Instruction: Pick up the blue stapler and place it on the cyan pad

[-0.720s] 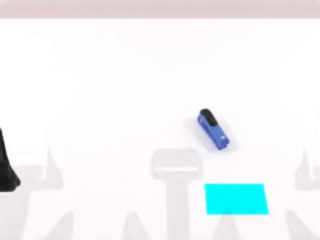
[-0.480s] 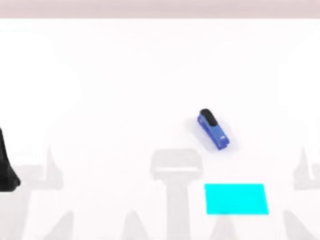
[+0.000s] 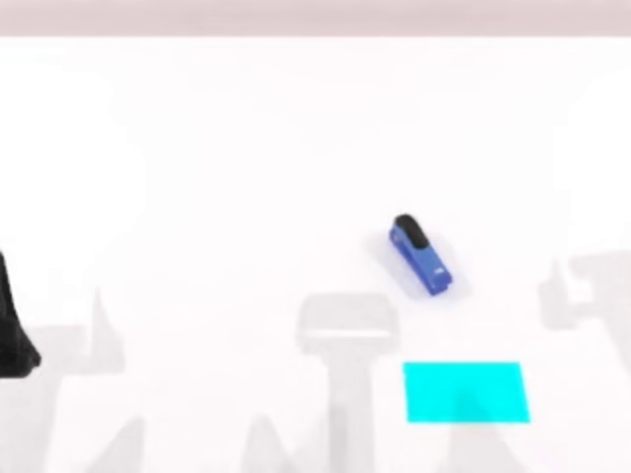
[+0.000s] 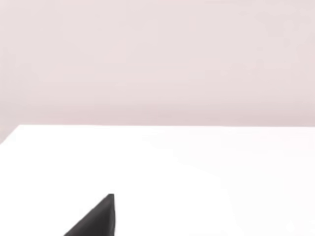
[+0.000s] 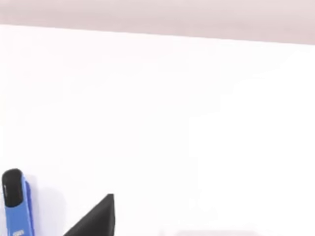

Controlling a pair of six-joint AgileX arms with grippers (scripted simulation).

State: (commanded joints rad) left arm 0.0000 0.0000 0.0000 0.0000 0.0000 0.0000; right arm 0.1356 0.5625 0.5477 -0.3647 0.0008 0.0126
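The blue stapler lies flat on the white table, right of centre, with its black cap pointing to the back left. The cyan pad lies flat near the front edge, a short way in front of the stapler and apart from it. In the right wrist view the stapler shows at the picture's edge, beside a dark wedge of my right gripper, with bare table between them. My right arm itself does not show in the top view. My left gripper shows only as a dark wedge over bare table.
A dark part of my left arm sits at the table's left edge. Pale grey shadows cross the front of the table, one near the right edge. The table's far edge meets a pinkish wall.
The grey shadow at the right edge has shifted leftward and toward the back. In the right wrist view the stapler is in sight. Stapler, pad and left arm have not moved.
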